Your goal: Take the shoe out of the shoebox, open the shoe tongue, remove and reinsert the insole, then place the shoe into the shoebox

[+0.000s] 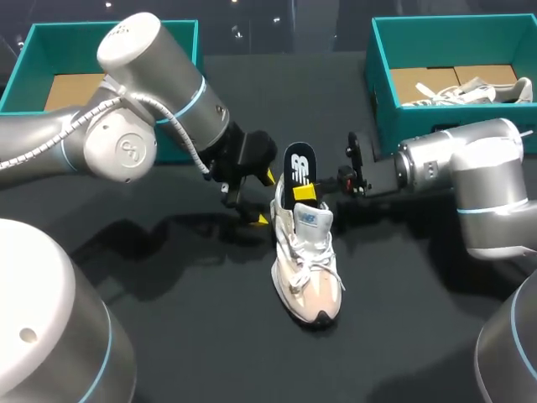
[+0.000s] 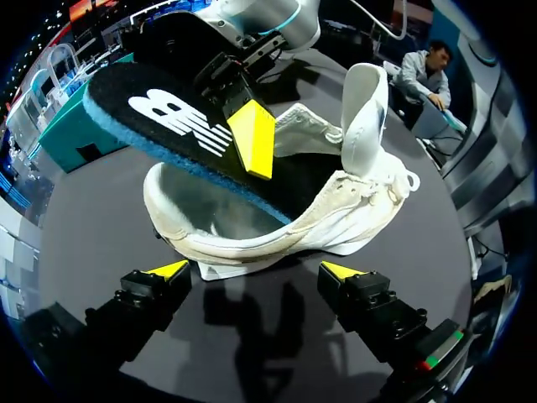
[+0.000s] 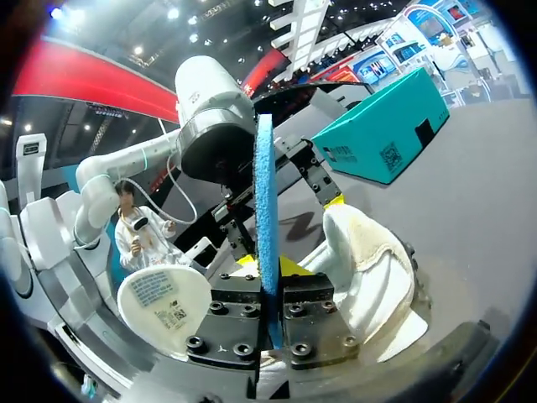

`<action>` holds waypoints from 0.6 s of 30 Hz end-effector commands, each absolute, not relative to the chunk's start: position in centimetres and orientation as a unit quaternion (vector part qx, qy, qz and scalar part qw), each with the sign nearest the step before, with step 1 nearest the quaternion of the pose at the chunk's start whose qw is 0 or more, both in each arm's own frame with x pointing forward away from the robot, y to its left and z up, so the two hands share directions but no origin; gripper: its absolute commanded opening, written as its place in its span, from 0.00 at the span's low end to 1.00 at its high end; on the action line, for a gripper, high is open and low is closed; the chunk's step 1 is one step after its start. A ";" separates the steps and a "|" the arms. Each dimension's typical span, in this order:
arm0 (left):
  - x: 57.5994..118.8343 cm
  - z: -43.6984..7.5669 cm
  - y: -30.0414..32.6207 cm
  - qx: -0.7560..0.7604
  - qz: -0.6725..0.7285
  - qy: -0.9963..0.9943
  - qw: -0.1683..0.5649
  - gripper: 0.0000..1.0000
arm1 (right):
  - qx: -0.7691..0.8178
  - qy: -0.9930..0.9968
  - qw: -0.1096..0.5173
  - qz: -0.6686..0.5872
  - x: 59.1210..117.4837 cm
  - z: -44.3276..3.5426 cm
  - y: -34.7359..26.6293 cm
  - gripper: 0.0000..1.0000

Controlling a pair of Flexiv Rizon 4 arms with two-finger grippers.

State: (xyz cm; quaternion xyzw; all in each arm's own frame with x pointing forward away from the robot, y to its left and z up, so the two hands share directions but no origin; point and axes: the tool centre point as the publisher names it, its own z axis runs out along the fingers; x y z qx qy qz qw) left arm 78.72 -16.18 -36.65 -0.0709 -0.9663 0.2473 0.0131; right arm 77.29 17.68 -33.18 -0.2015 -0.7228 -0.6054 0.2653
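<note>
The shoe [image 1: 307, 269] hides the lower end of the insole [image 1: 299, 166], which seems to cover half the right end effector [image 1: 304, 193].

I see a dark, matte bench [image 1: 168, 336] filling nearly the whole head view, with soft shadows across its middle. Three things sit directly on it. A teal left shoebox [image 1: 75, 32] stands open in the upper left of the frame, at the far edge. A matching right shoebox [image 1: 379, 75], also open, stands in the upper right. Between them, just below the frame's centre and well apart from both, a white lace-up shoe [image 1: 308, 277] stands sole-down on the bench, its pinkish toe pointing toward the bottom edge.
</note>
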 end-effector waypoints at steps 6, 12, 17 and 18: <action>78.7 -36.7 -16.2 -0.071 0.247 -0.966 0.013 1.00 | -0.218 -0.725 0.278 -0.591 74.8 -33.7 17.4 0.00; 78.7 -36.7 -16.2 -0.071 0.247 -0.966 0.013 1.00 | -0.191 -0.731 0.261 -0.601 75.9 -31.9 17.7 0.29; 78.7 -36.7 -16.2 -0.071 0.247 -0.966 0.013 1.00 | -0.172 -0.739 0.249 -0.602 77.2 -30.9 17.7 0.31; 78.7 -36.7 -16.2 -0.071 0.247 -0.966 0.013 1.00 | -0.171 -0.740 0.247 -0.602 77.5 -30.8 17.7 0.32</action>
